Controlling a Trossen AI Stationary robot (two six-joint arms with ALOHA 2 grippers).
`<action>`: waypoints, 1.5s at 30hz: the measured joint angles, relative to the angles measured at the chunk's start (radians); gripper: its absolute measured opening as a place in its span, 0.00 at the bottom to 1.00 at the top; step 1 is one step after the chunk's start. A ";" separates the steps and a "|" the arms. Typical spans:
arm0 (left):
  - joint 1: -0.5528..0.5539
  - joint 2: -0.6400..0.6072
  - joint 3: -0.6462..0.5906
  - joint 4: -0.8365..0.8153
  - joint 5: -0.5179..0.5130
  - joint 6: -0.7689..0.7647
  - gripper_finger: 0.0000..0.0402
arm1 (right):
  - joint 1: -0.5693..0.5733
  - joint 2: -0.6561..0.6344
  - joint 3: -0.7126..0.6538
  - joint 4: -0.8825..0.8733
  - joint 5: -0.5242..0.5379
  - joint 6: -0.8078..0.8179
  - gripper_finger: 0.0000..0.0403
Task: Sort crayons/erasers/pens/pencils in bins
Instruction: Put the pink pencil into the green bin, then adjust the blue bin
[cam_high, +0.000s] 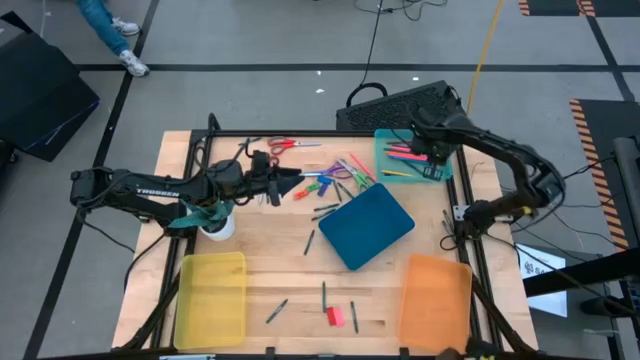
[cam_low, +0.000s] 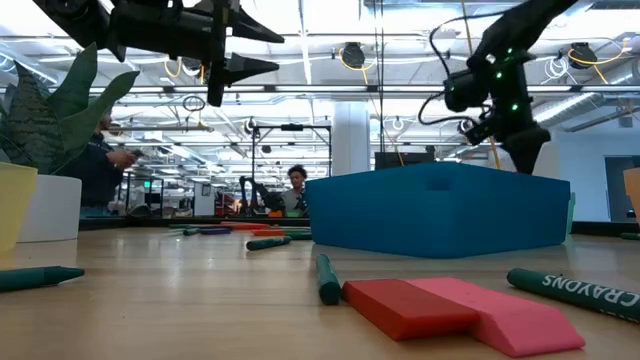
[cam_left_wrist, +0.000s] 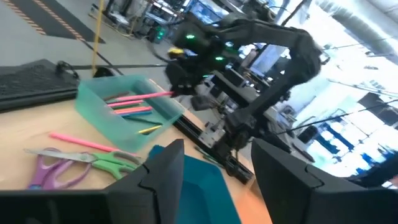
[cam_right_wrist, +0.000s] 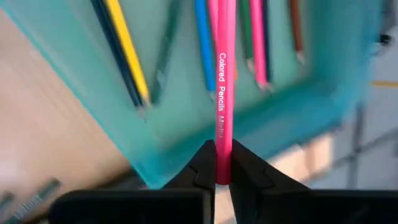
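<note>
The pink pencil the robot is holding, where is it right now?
The pink pencil is pinched in the right gripper, hanging over the teal bin at the table's far right corner, above the other pencils already inside.

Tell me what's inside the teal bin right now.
The teal bin holds several colored pencils. The right gripper holds a pink pencil over them, hiding whatever lies beneath.
</note>
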 joint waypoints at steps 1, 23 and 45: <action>0.000 0.000 0.000 0.003 0.014 0.000 0.47 | -0.001 0.017 0.000 0.020 -0.018 0.002 0.04; -0.013 0.001 0.000 -0.281 -0.183 0.215 0.47 | 0.021 0.113 -0.063 0.146 -0.008 0.062 0.35; 0.113 0.343 0.280 -0.425 -0.152 0.473 0.47 | 0.509 -0.058 -0.024 0.402 -0.105 0.316 0.53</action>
